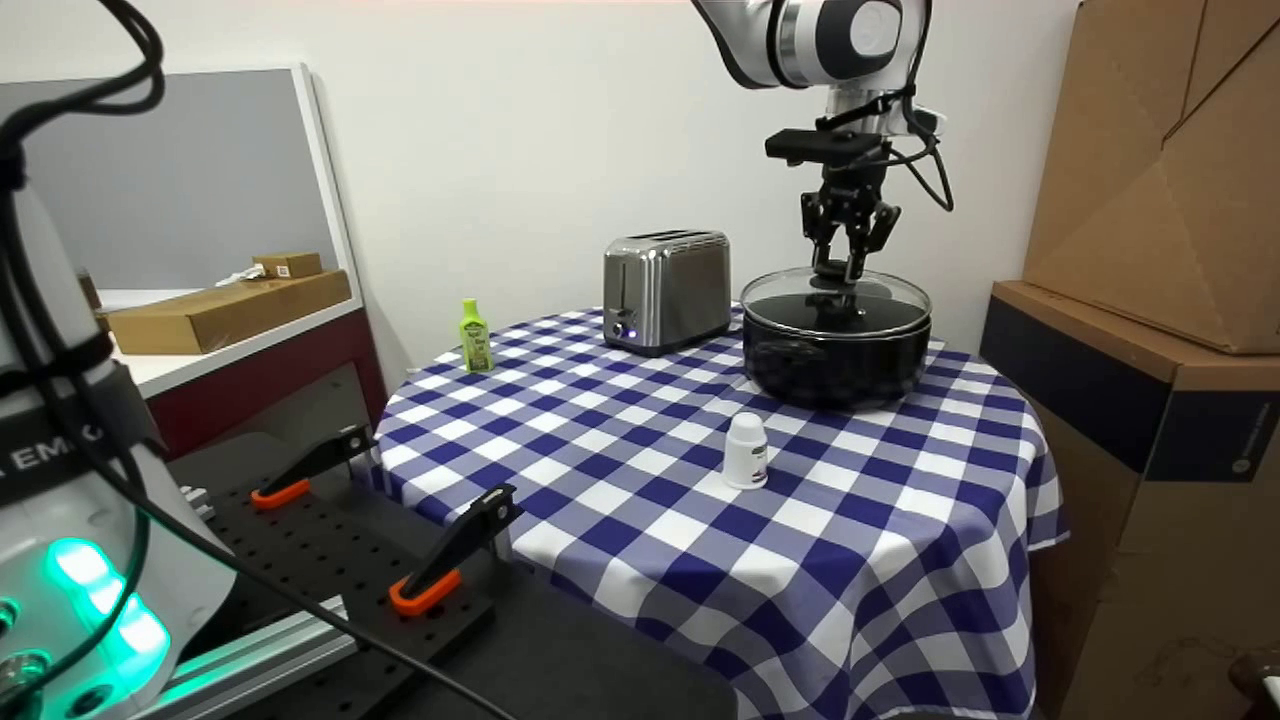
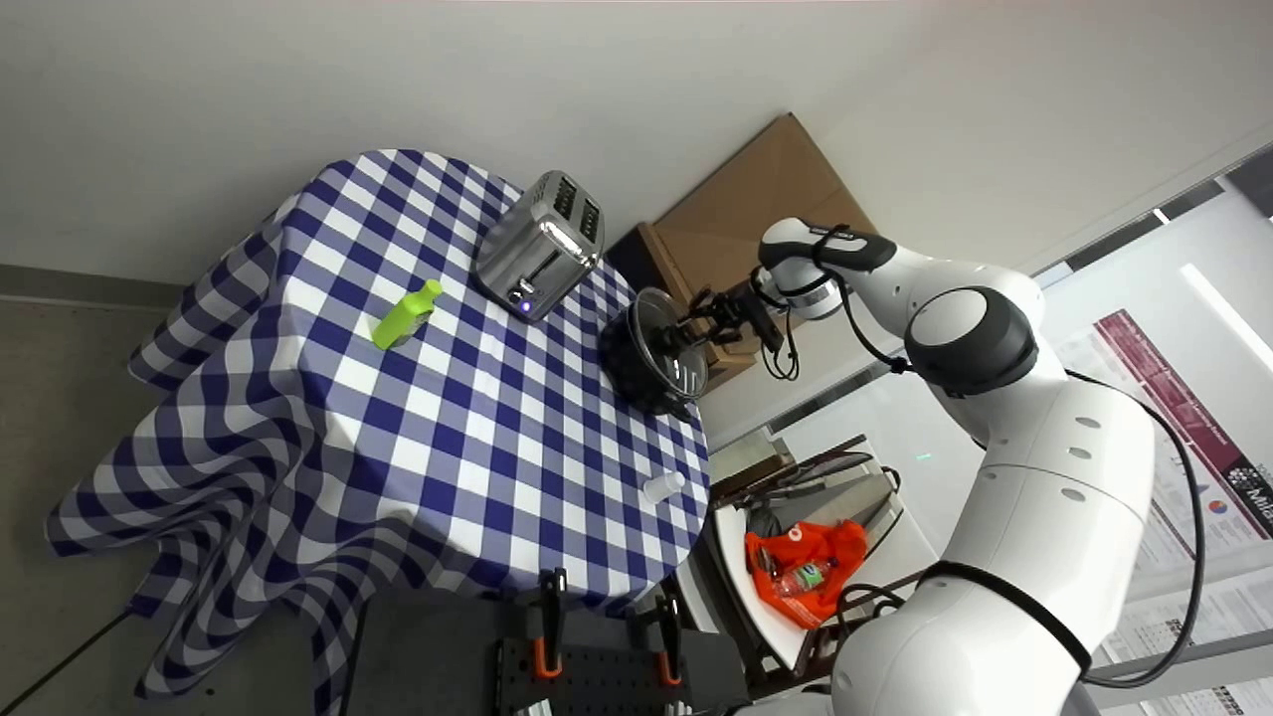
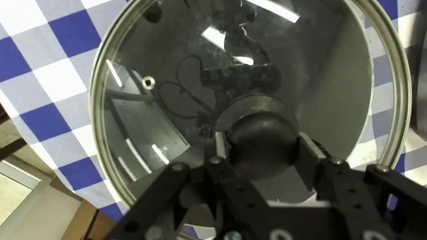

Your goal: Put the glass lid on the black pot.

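Directly below hand [image 1: 839, 272]: glass lid [image 1: 845, 308], knob [image 3: 263, 143] seemingly pinched between fingers [image 3: 220, 146].

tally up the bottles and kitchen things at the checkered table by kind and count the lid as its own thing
Bottles: 2, green bottle and white bottle
Toaster: 1
Black pot: 1
Glass lid: 1
Total: 5

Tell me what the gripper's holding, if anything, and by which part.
The gripper holds the glass lid by its dark centre knob, with one finger on each side.
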### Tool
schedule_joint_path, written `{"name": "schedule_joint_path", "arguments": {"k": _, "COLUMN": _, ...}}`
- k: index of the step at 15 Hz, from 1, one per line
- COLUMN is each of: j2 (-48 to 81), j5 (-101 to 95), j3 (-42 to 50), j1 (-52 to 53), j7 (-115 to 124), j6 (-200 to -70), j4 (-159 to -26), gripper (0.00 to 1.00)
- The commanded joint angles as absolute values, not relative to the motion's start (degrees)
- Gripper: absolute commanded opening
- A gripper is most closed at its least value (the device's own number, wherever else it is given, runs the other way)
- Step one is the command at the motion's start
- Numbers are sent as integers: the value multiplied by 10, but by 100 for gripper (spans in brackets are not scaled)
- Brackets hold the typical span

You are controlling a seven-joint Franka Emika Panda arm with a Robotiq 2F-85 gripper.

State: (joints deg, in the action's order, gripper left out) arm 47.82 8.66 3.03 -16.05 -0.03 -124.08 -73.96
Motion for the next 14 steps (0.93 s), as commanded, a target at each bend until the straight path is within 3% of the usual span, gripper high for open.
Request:
{"name": "schedule_joint_path", "arguments": {"k": 1, "j2": 489, "j5": 95, "j3": 26, "j1": -166, "j7": -17, "j6": -1223, "j4": -711, "gripper": 25}}
{"name": "schedule_joint_path", "arguments": {"k": 14, "j2": 519, "j5": 78, "j3": 40, "j1": -157, "j7": 5, "j6": -1161, "j4": -672, "gripper": 25}}
